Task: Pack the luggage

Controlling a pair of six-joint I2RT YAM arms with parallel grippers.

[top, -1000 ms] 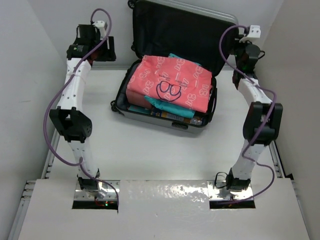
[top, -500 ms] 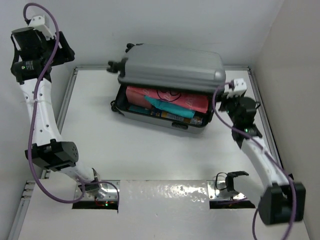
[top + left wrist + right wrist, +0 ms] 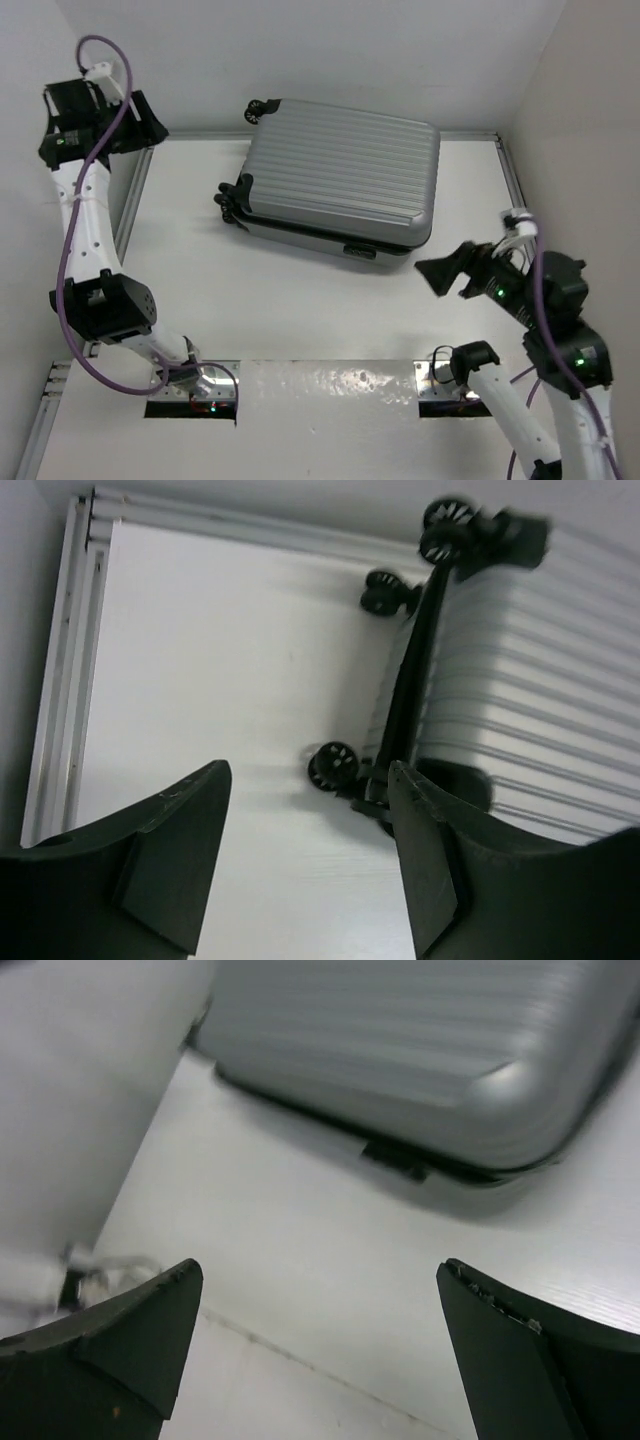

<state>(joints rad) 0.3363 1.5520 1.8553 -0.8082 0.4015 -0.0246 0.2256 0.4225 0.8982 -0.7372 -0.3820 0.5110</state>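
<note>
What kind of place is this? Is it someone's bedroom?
Not a bedroom; probably a robot test booth: a white table boxed in by plain white walls, a left arm and right arm bolted to its edge, and just one closed suitcase.

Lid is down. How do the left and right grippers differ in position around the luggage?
The left gripper sits toward the far-left corner of the table, beside the wheel end of the luggage; the right gripper is near right, off the luggage's front corner. The left gripper's jaws look narrower than the right gripper's. Both are open, empty and clear of the luggage.
</note>
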